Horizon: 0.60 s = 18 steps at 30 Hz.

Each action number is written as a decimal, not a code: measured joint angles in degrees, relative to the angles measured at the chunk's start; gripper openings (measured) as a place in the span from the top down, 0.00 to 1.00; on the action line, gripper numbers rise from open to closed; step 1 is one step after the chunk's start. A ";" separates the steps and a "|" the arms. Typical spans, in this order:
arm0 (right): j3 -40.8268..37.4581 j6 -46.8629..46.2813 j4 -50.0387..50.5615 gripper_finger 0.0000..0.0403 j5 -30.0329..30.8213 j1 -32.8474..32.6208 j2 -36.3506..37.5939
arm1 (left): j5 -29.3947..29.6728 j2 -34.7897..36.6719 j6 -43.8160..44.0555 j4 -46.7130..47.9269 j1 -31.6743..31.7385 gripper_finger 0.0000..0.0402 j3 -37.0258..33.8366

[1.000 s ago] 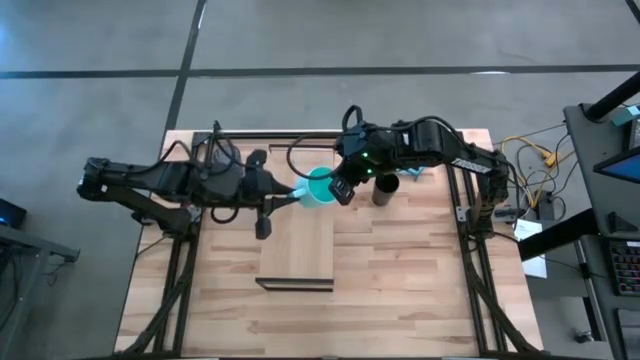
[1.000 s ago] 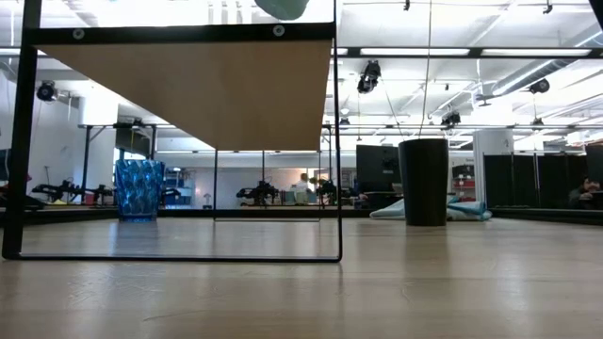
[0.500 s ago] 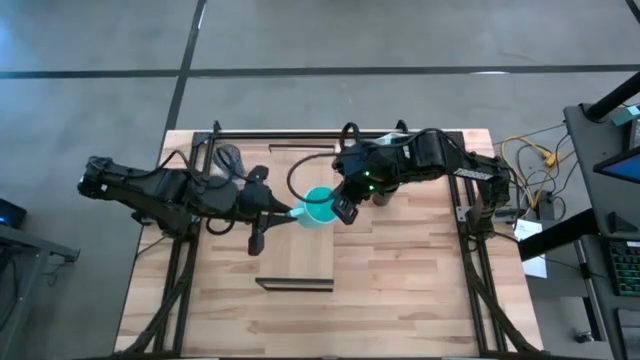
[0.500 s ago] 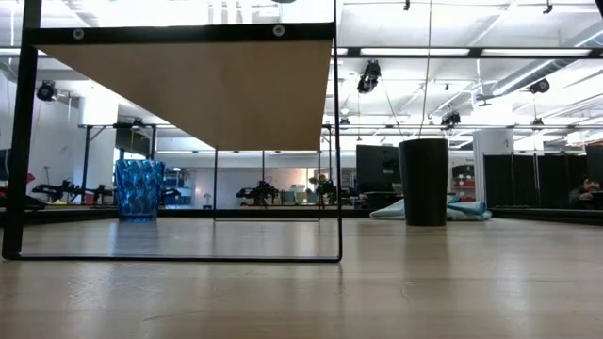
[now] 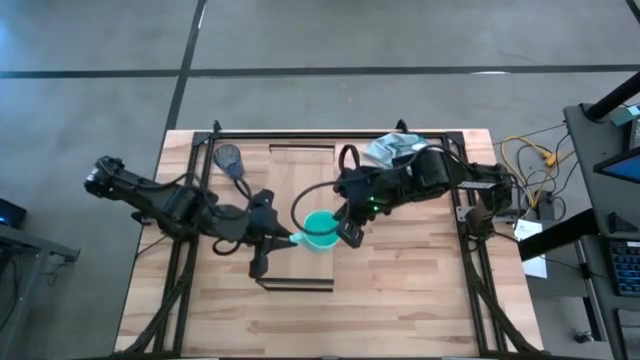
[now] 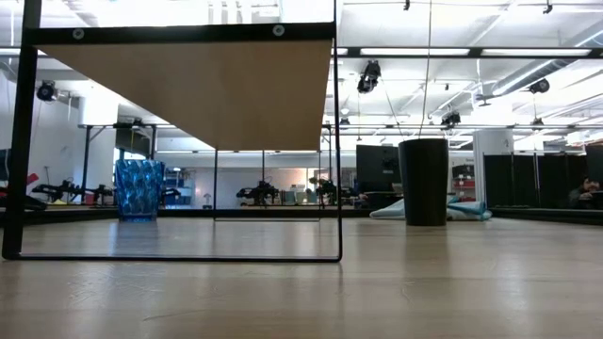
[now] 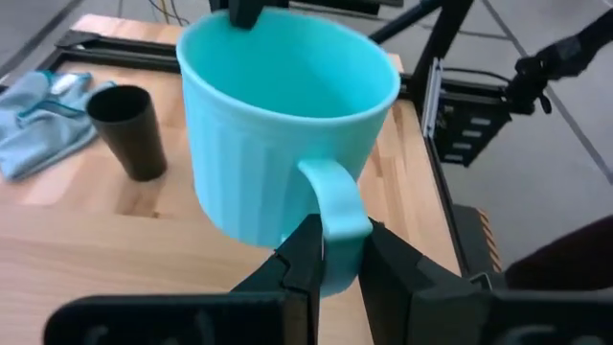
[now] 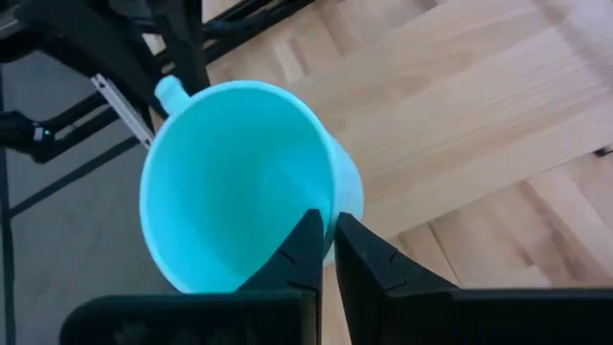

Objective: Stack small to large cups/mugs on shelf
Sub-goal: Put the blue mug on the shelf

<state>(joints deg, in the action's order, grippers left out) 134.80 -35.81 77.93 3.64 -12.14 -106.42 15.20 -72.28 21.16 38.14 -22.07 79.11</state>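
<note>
- Turquoise mug [image 5: 319, 229] held in the air over the shelf [image 5: 303, 215], upright, mouth up.
- Left gripper [image 7: 337, 251] pinches the mug's handle; right gripper [image 8: 324, 239] pinches its rim on the opposite side.
- Black cup [image 6: 424, 182] stands on the table beyond the shelf, beside a light blue cloth [image 7: 38, 115].
- Blue cup [image 6: 138, 189] stands beyond the shelf, on the other side.

2 dark jointed arms, black cables
</note>
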 joint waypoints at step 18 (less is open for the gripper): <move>0.04 1.57 0.31 0.97 3.92 -3.32 -0.23 | 2.75 1.97 9.98 4.83 -2.44 0.98 -4.38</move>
<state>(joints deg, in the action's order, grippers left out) 134.84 -34.24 78.24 7.56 -15.46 -106.65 17.96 -70.31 31.14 42.97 -24.51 74.73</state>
